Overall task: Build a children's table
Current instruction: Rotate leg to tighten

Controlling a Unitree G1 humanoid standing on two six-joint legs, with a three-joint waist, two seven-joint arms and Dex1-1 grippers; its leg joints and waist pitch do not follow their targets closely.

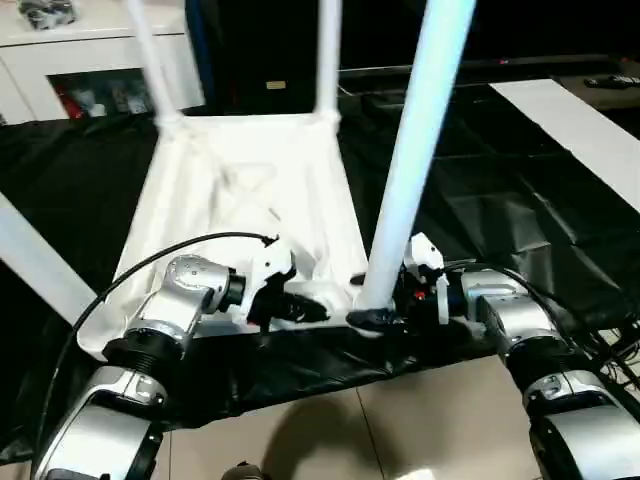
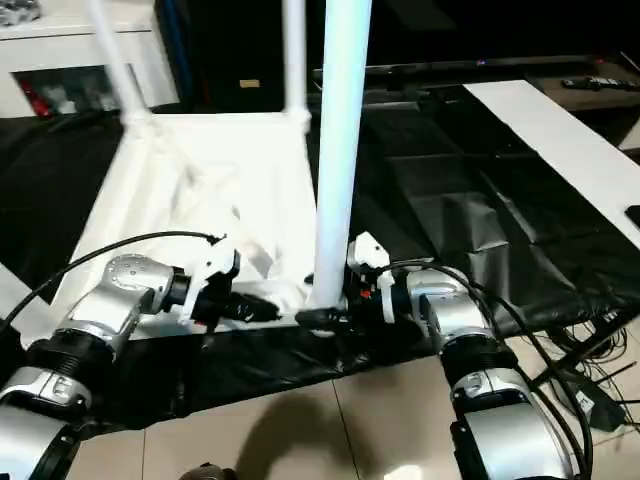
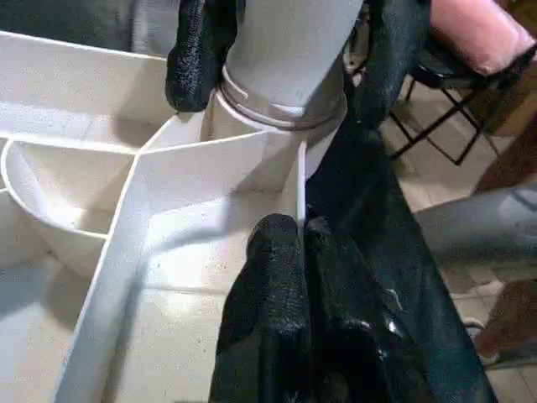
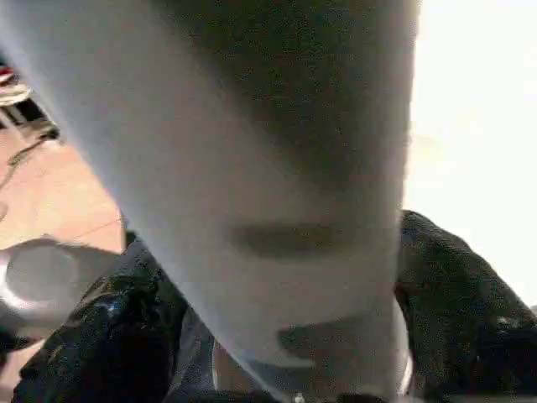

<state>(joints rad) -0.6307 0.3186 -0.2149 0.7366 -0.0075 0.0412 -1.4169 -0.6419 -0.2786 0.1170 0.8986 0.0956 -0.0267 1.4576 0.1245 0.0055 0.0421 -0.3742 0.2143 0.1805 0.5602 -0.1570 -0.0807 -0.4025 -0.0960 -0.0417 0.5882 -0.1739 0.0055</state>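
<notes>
The children's table lies upside down on a black cloth, the white ribbed underside of its top facing up. Two far legs stand in the back corner sockets, and another leg slants at the left edge. The near right leg stands upright in its corner socket. My right gripper is closed around the base of this leg, one black finger on each side. My left gripper is shut, pinching a thin rib of the top right beside that socket.
The black cloth covers a work table under the children's table. A white cabinet stands at the back left and a white board lies at the right. Cables trail on the tiles. A person's sleeve and a folding chair are nearby.
</notes>
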